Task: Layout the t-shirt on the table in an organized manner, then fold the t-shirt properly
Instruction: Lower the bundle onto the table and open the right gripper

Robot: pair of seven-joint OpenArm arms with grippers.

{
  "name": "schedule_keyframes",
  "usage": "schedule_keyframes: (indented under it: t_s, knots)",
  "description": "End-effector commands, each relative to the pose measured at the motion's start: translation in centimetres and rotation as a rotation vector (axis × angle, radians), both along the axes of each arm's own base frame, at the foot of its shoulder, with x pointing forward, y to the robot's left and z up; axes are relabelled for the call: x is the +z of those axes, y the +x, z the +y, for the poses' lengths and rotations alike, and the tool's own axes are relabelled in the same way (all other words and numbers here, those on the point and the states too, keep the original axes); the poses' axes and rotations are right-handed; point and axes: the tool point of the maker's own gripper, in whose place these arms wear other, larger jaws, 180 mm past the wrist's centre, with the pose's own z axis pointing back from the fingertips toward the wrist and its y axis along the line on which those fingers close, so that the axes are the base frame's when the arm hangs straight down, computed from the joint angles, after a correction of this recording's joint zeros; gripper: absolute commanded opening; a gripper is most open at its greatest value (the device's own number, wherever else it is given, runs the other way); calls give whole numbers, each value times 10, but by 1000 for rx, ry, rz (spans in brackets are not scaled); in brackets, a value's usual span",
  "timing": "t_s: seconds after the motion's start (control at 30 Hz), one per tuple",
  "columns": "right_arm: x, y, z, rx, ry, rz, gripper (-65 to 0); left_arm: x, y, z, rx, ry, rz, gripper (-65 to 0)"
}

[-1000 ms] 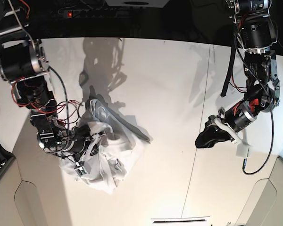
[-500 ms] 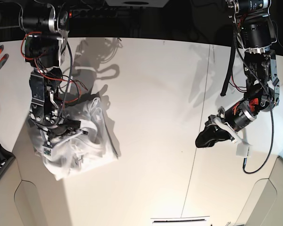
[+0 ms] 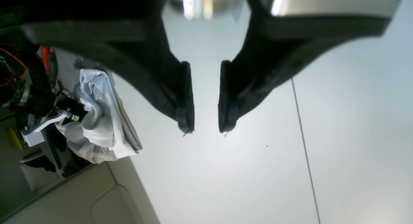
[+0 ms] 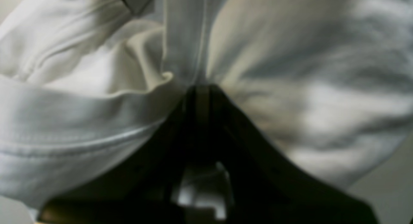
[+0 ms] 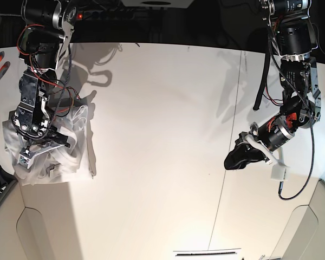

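Shirt (image 5: 54,149) bunched in heap at table (image 5: 168,135) edge, far from middle. Right gripper (image 4: 198,88) pinched tight on shirt fold, likely to drag it. Left gripper (image 3: 206,128) half open, empty, hangs well apart over bare table, waiting.

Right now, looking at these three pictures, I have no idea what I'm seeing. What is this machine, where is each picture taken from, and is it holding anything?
It is a robot with two arms over a white table. One picture looks down from above. The other two come from small cameras on the wrists, just behind each arm's pinching tool.

The right tool is shut on a crumpled white t-shirt; its wrist camera sees cloth filling nearly the whole picture. From above, that bundle sits at the table's left edge.

The left tool hangs over bare table with its two dark fingers slightly apart, holding nothing. Its camera sees the shirt in the distance.
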Motion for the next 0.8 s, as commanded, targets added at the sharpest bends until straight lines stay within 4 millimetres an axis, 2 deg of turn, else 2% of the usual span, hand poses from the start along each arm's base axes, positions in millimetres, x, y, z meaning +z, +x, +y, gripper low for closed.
schedule_keyframes:
  t_s: [0.0, 0.1, 0.2, 0.33, 0.43, 0.5, 0.6, 0.7, 0.77]
  knots:
    - [16, 11, -8, -6, -29, -45, -650, 21, 9, 0, -10, -11, -77, -485]
    - [41, 22, -12, -7, -60, -124, -650, 28, 12, 2, 5, -31, -107, -485]
    - [79, 35, -15, -5, -91, -225, -650, 37, 17, 3, 28, -61, -148, -485]
    - [125, 50, -1, 87, -90, -335, -650, 44, 20, 6, 46, -70, -178, -485]
    - [146, 50, 9, 137, -74, -359, -650, 39, 20, 10, 42, -19, -168, -485]
    - [157, 44, 17, 177, -66, -379, -650, 37, 20, 27, 57, 50, -166, -485]
    - [169, 24, 26, 230, -72, -405, -650, 45, 19, 71, 128, 124, -177, -485]
    - [170, -3, 37, 282, -73, -408, -650, 57, 11, 124, 217, 185, -182, -485]
    - [165, -25, 45, 316, -56, -384, -650, 55, -5, 152, 239, 217, -132, -485]
